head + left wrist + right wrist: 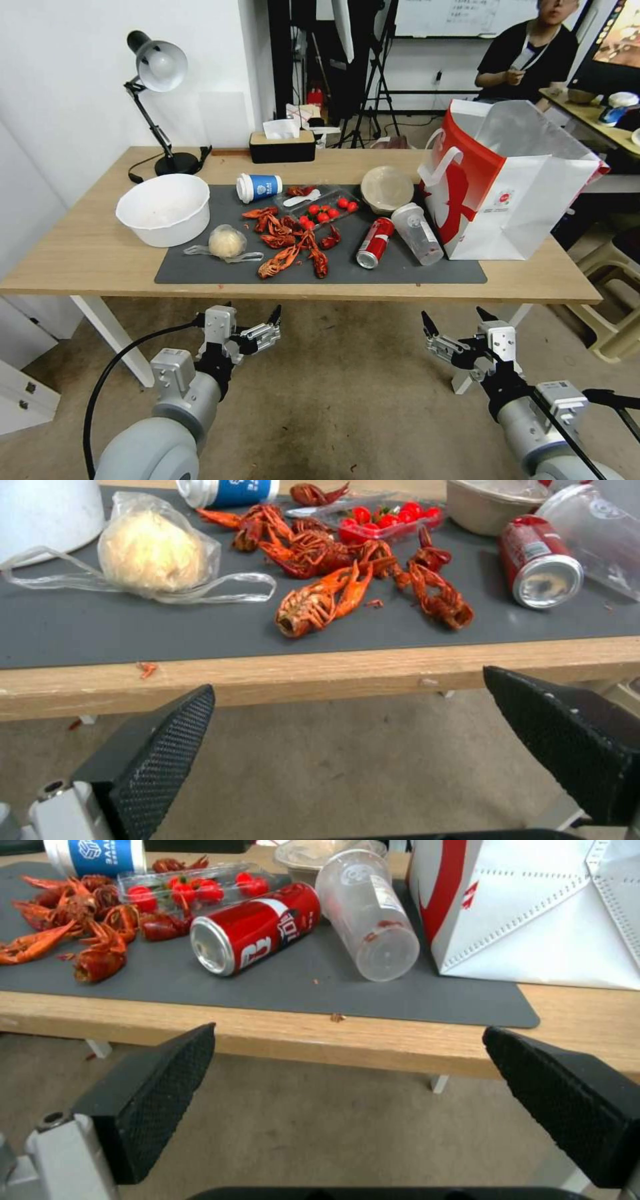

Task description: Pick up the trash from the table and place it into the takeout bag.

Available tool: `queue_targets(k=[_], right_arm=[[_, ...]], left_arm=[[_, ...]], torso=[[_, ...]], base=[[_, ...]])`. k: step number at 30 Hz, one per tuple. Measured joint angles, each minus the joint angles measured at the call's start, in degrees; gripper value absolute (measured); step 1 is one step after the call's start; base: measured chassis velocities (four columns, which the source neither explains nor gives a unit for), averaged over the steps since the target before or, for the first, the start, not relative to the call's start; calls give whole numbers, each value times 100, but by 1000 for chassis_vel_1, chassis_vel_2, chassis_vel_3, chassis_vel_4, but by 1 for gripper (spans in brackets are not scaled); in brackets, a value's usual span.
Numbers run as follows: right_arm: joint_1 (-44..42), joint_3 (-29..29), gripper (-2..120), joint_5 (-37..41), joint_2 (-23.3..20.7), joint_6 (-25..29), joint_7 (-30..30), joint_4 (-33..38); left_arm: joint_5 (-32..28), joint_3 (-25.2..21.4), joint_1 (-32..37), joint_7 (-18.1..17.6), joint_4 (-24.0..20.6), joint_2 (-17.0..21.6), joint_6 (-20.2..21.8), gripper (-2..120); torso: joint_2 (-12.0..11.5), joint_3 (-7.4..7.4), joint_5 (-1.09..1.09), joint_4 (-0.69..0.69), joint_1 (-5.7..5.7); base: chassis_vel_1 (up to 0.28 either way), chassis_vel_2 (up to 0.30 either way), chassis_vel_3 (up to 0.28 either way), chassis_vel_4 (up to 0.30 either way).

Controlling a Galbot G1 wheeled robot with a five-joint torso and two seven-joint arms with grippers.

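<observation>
On the dark mat (pixel 400 270) of the table (pixel 87 260) lies the trash: a wrapped pale ball (pixel 227 241), red crayfish shells (pixel 287 240), a blue-and-white paper cup (pixel 259 187) on its side, a red soda can (pixel 375 243), a toppled clear cup (pixel 418 233) and a round lidded container (pixel 387 188). The takeout bag (pixel 520 200) stands upright at the mat's right end, mouth open. Both grippers hang in front of the table's front edge, over the floor. My left gripper (pixel 253 313) is open and holds nothing. So is my right gripper (pixel 453 319).
A white bowl (pixel 164 209) sits left of the mat. A clear tray of cherry tomatoes (pixel 327 210) lies among the shells. A desk lamp (pixel 157 73) and a tissue box (pixel 282 145) stand at the back. A plastic stool (pixel 613 300) is right of the table.
</observation>
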Motion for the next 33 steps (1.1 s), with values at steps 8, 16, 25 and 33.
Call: queue_targets(k=[8, 16, 25, 33], right_arm=[[7, -1, 100, -24, 2, 34, 0, -11], [-1, -1, 100, -44, -2, 50, 1, -12], [-12, -2, 100, -94, 1, 78, -3, -7], [-14, -2, 100, -104, 2, 87, -9, -5]], left_arm=[[19, -9, 14, 5, -1, -9, -46, 100], [39, -18, 26, 8, -11, -15, -89, 100], [67, -24, 67, 21, -41, -33, -128, 100], [89, -25, 83, 24, -42, -31, -150, 100]], torso=[[0, 0, 0, 0, 0], [0, 0, 1, 0, 0], [0, 0, 0, 0, 0], [0, 0, 0, 0, 0]], base=[[0, 0, 0, 0], [0, 0, 0, 0], [0, 0, 0, 0], [0, 0, 0, 0]])
